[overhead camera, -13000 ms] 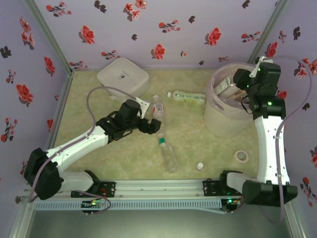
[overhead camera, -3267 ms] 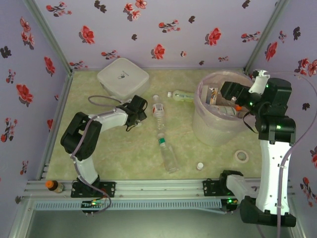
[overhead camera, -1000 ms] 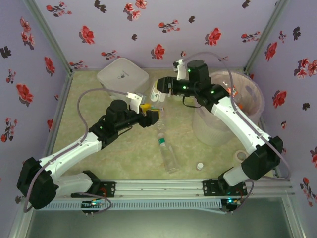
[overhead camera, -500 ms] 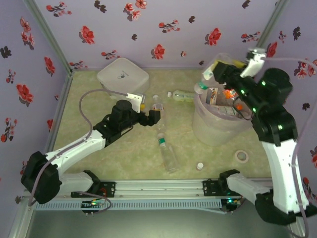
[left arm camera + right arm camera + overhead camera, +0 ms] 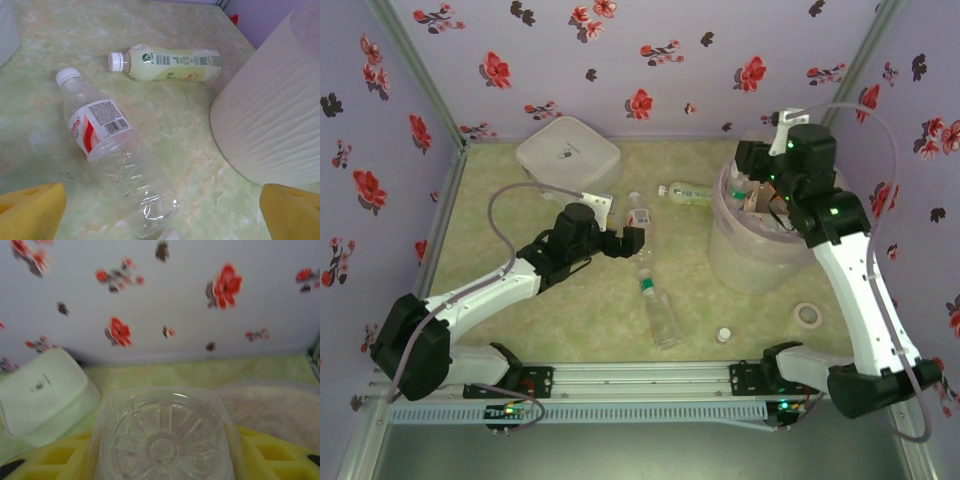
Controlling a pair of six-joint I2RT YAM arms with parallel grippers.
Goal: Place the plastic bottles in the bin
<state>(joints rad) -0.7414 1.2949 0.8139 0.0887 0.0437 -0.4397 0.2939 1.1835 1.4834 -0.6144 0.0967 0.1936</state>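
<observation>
My left gripper hangs open and low over the table, its yellow fingertips wide apart. Between and ahead of them lies a clear white-capped bottle with a red and white label. Beyond it rests a pale green labelled bottle. A green-capped clear bottle lies nearer the arm bases. My right gripper is at the bin's far left rim, shut on a clear bottle whose ribbed base faces the camera between the yellow fingers. The bin holds boxes and packaging.
A white rounded lidded box stands at the back left. A tape ring and a loose white cap lie near the front right. The bin's wall rises close on the left gripper's right. Floral walls enclose the table.
The right arm swung from the middle of the table to the bin's rim with the clear bottle in its grip. The left gripper opened wide and stayed by the white-capped bottle.
</observation>
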